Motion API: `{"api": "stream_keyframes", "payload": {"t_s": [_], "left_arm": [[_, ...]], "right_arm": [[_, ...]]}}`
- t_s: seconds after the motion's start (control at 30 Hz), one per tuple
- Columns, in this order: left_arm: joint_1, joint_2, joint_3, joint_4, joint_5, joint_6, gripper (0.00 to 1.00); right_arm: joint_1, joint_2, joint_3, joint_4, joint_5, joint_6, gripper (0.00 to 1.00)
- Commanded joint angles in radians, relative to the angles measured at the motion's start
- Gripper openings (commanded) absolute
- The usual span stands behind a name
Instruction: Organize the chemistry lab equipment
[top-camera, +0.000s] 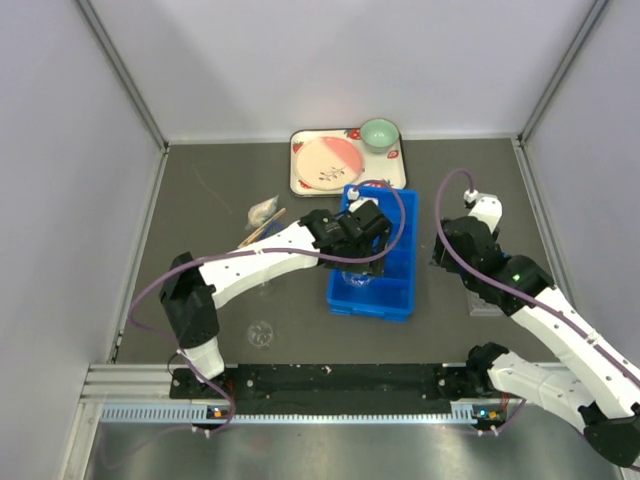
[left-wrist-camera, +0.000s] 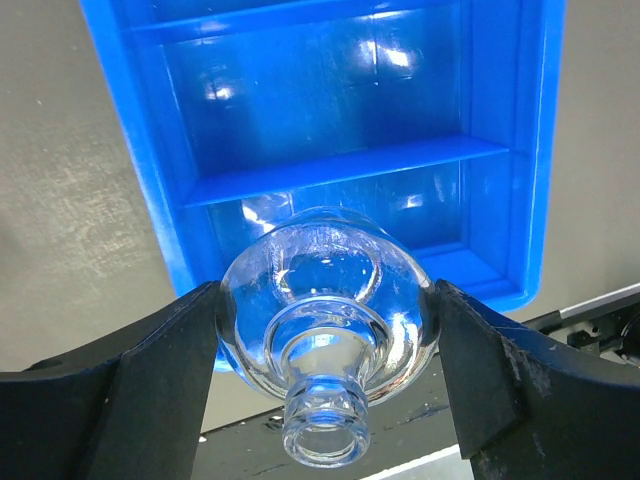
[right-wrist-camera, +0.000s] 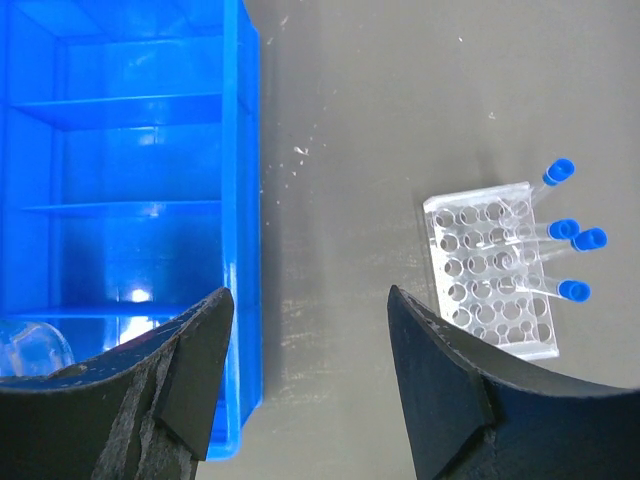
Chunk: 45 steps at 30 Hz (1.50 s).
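Blue bin (top-camera: 400, 285) mid-table. Left arm lies across it from left. Left gripper (left-wrist-camera: 328, 340) clamps round glass flask (left-wrist-camera: 328, 290), blocking near compartment. Far compartments open from above, dividers between.

Bare table strip between bin's right wall and tube rack (right-wrist-camera: 490, 270). Right gripper (right-wrist-camera: 308, 300) hangs over it, jaws apart, nothing between. Blue-capped tubes (right-wrist-camera: 562, 232) lean out rack's right side, barring approach there.

Strawberry tray (top-camera: 298, 170) crowds bin's far end.

Front left: room to pass, only small glass dish (top-camera: 261, 333).
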<state>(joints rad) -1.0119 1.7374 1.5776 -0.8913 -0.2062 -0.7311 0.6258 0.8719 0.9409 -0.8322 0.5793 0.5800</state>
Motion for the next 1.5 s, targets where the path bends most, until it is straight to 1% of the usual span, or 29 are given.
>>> {"api": "stream_keyframes", "payload": {"t_s": [0.0,0.3,0.5,0.77,1.2,1.47], "left_arm": [[-0.025,0.017,0.047,0.037,-0.039,-0.080,0.29],[-0.089,0.105,0.047,0.040,-0.045,-0.142,0.27],[-0.100,0.148,0.053,0.054,-0.047,-0.159,0.27],[-0.129,0.241,0.082,0.058,-0.061,-0.191,0.27],[-0.160,0.332,0.154,0.065,-0.056,-0.195,0.26],[-0.175,0.356,0.208,0.055,-0.064,-0.183,0.27]], "right_arm": [[-0.006,-0.057,-0.024,-0.015,-0.002,0.017,0.63],[-0.006,-0.094,-0.063,-0.016,-0.007,0.020,0.64],[-0.006,-0.132,-0.080,-0.019,-0.015,0.012,0.63],[-0.006,-0.145,-0.090,-0.021,-0.025,0.012,0.64],[-0.006,-0.157,-0.096,-0.021,-0.035,0.007,0.64],[-0.006,-0.155,-0.096,-0.021,-0.035,0.007,0.64]]}}
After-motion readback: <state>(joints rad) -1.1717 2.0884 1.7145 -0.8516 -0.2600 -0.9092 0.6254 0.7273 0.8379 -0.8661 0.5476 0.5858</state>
